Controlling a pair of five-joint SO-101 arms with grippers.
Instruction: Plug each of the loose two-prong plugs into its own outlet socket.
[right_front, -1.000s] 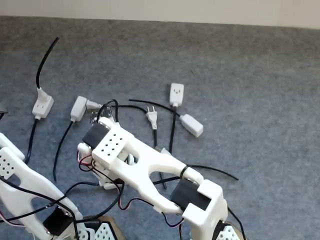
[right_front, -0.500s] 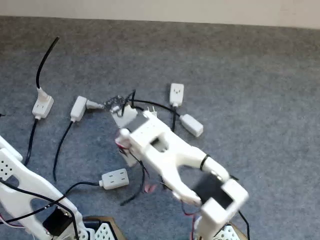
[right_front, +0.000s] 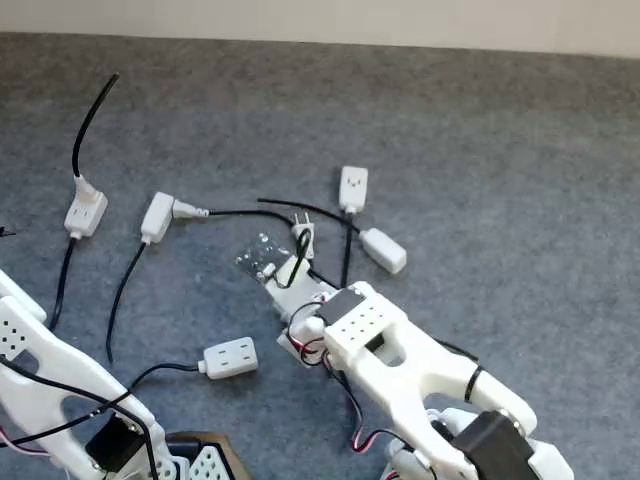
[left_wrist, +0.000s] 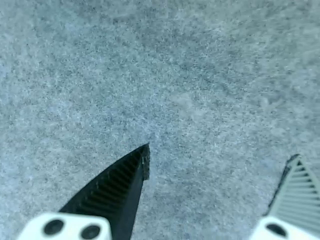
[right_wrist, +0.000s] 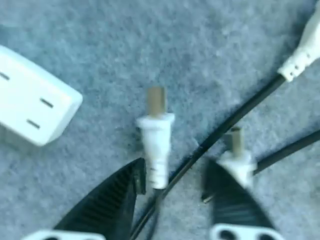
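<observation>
Plug (right_front: 302, 236): on carpet (right_front: 520, 180), long axis 12-to-6, prongs toward 12 o'clock; at 3 o'clock of outlet block (right_front: 383, 250).
Right gripper (right_wrist: 175, 172): fingers spread, straddling plug's rear, not clamped.
Left gripper (left_wrist: 220, 155): released, above carpet.
Hidden: plug's cable end under gripper; prongs blurred.

On the table (right_front: 500, 140), the leftmost socket (right_front: 85, 213) lies near the left edge, the second socket (right_front: 157, 216) right of it, the rear socket (right_front: 352, 188) and the fourth socket (right_front: 383, 250) near the middle, the loose plug (right_front: 302, 237) left of those two, and the front socket (right_front: 230, 357) toward the front edge.
</observation>
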